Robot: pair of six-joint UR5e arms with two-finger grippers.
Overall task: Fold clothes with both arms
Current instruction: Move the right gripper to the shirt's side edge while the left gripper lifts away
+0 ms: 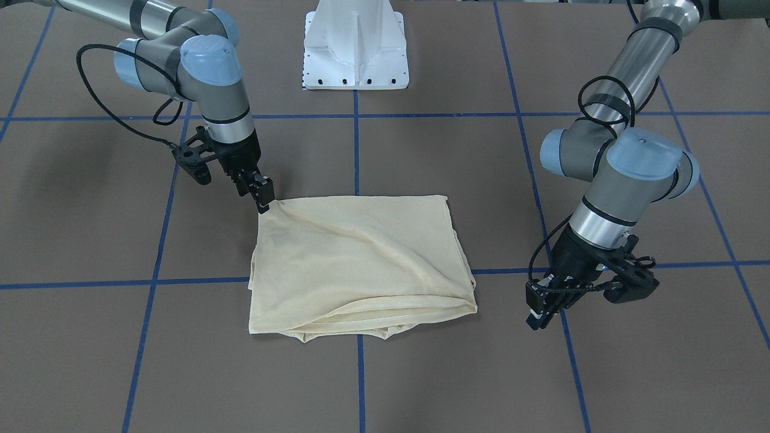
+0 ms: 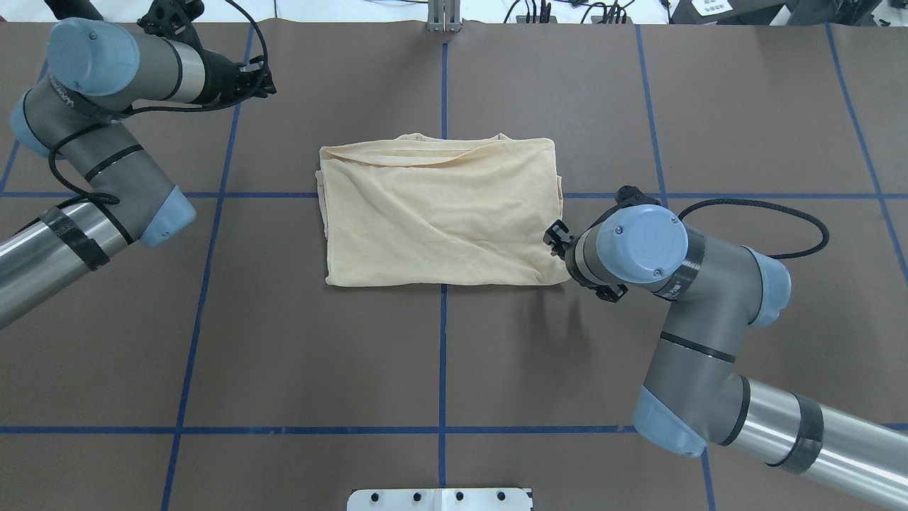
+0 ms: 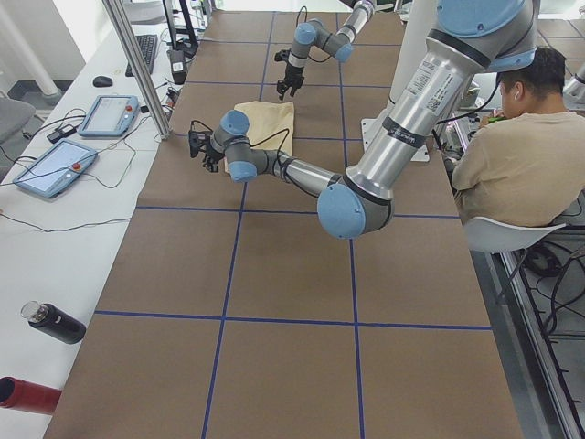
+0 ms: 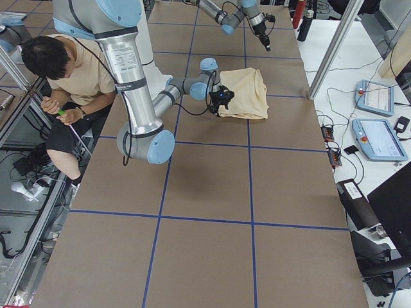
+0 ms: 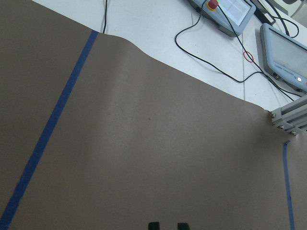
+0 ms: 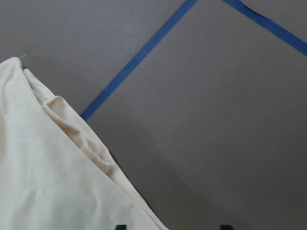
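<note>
Blue tape lines cross the brown tabletop nearest the front-facing camera. Just beyond, the left gripper hangs low over the tabletop beside a tape line, apart from the shirt and holding nothing. Its wrist view shows its fingers close together with only a narrow gap. The cream-yellow shirt lies folded into a rough rectangle at mid-tabletop, its layered edges toward the near side and creases running diagonally. At its far corner on the robot's right, the right gripper touches the cloth. That wrist view shows its fingers spread apart, with the shirt's edge beneath. Farthest back stands the white pedestal base.
</note>
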